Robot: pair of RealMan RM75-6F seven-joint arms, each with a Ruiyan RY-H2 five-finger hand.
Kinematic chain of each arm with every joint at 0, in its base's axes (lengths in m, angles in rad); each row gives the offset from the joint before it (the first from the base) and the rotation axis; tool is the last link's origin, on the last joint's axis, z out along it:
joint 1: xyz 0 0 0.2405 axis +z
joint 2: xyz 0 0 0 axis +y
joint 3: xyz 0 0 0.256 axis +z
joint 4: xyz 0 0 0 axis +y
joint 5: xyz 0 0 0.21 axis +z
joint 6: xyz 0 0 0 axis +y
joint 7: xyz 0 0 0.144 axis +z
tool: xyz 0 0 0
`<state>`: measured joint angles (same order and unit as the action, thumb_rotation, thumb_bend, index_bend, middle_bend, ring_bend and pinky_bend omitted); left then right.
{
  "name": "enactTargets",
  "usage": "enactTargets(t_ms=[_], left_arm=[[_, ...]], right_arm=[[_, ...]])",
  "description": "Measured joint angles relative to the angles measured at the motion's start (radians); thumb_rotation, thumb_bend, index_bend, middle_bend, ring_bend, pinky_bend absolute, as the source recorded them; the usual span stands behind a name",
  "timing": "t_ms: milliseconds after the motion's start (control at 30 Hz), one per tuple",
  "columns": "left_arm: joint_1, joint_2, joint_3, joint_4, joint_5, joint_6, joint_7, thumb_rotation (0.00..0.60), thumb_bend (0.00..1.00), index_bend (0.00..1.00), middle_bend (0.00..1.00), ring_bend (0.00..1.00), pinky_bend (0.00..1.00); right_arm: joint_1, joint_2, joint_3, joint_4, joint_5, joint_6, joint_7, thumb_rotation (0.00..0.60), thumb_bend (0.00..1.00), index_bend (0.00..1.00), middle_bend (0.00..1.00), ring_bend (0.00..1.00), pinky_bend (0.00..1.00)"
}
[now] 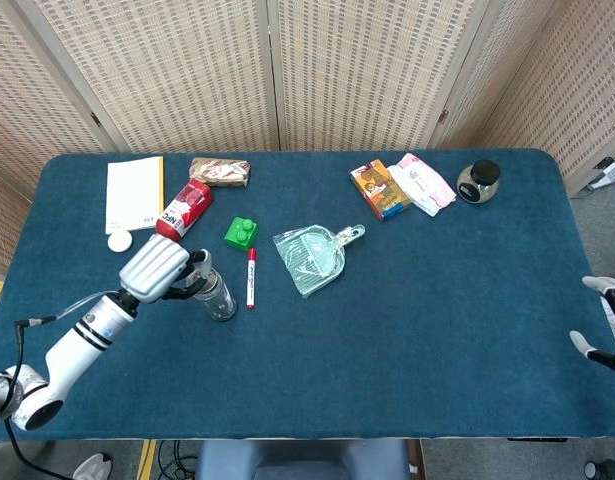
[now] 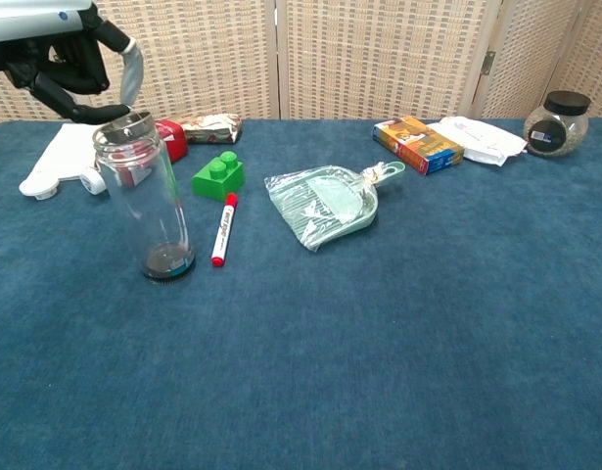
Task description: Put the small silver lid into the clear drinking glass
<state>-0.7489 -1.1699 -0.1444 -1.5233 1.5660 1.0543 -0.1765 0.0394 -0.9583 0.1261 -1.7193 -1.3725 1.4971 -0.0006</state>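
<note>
The clear drinking glass [image 1: 216, 296] [image 2: 149, 201] stands upright on the blue table, left of centre. My left hand [image 1: 157, 268] [image 2: 69, 61] hovers just above and left of its mouth. Its fingertips pinch the small silver lid [image 2: 125, 122], which sits tilted right at the glass rim. In the head view the hand hides most of the lid. My right hand [image 1: 607, 328] is at the far right table edge, far from the glass, with its fingers apart and holding nothing.
A red marker [image 1: 251, 276] and a green block [image 1: 241, 232] lie just right of the glass, then a clear dustpan [image 1: 312, 257]. Behind are a red packet [image 1: 184, 208], a notebook [image 1: 134, 190], a white cap [image 1: 118, 240] and a wrapper [image 1: 219, 171]. An orange box [image 1: 379, 189] and a jar [image 1: 478, 181] sit far right.
</note>
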Motion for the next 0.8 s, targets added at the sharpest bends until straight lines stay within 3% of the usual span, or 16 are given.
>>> enactTargets(t_ms=[800], left_arm=[[0.000,-0.006,0.022,0.024,-0.001,0.010,0.073,0.600,0.44,0.68,1.00,1.00,1.00]], right_arm=[[-0.001,-0.002,0.001,-0.002,0.000,0.000,-0.004,0.600,0.16,0.26,0.26,0.21,0.33]])
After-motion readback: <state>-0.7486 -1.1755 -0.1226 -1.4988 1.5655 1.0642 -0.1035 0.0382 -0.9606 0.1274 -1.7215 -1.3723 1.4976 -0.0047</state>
